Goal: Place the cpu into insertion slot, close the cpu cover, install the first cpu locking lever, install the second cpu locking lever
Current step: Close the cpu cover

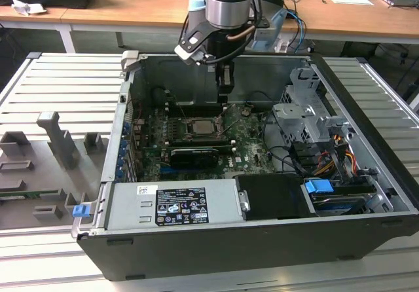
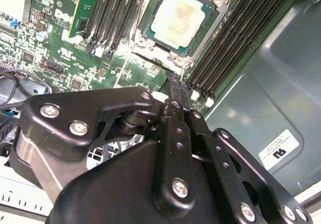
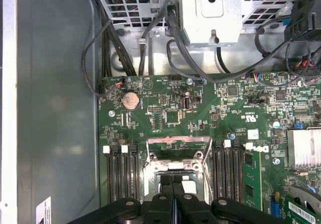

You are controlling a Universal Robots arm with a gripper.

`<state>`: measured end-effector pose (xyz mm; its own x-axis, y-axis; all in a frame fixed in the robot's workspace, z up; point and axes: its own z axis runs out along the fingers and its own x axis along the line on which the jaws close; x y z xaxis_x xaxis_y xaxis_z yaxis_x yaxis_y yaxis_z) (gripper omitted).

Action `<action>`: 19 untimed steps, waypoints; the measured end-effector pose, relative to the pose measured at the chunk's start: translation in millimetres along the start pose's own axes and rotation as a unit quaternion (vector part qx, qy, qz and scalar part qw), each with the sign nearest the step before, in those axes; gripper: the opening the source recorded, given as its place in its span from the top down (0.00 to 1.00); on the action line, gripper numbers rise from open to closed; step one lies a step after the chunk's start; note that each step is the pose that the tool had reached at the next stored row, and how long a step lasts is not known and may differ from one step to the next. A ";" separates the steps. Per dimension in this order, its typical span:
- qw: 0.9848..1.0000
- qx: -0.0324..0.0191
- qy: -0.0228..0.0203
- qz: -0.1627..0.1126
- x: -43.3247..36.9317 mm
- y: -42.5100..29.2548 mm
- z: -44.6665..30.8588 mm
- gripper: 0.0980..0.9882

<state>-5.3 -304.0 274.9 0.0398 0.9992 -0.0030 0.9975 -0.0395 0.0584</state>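
The cpu (image 1: 199, 126) lies flat in its socket on the green motherboard, pale metal face up; the second wrist view shows the cpu (image 2: 178, 17) inside the socket frame. The cpu cover (image 3: 178, 144), a silver frame with a cut-out centre, stands tilted up at the socket's right edge, on the drive-cage side. My gripper (image 1: 224, 98) hangs just above and behind the socket, close to that raised cover. Its black fingers are pressed together with nothing between them, as both wrist views show (image 2: 175, 83) (image 3: 173, 201).
Black memory slots (image 2: 235, 43) flank the socket on both sides. A long black graphics card (image 1: 190, 154) lies in front of it. A metal drive cage (image 1: 304, 118) with cables stands at the exterior view's right. The power supply (image 1: 173, 203) and the case walls (image 1: 131, 102) enclose the space.
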 end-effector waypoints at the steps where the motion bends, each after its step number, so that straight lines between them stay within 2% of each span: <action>1: 1.000 0.000 0.000 0.000 0.1 0.3 0.0 0.99; 19: 1.000 0.000 0.000 0.000 2.1 6.9 0.4 0.99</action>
<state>1.6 -302.2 274.9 0.0398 0.9992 -0.0030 0.9975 -0.0396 0.0584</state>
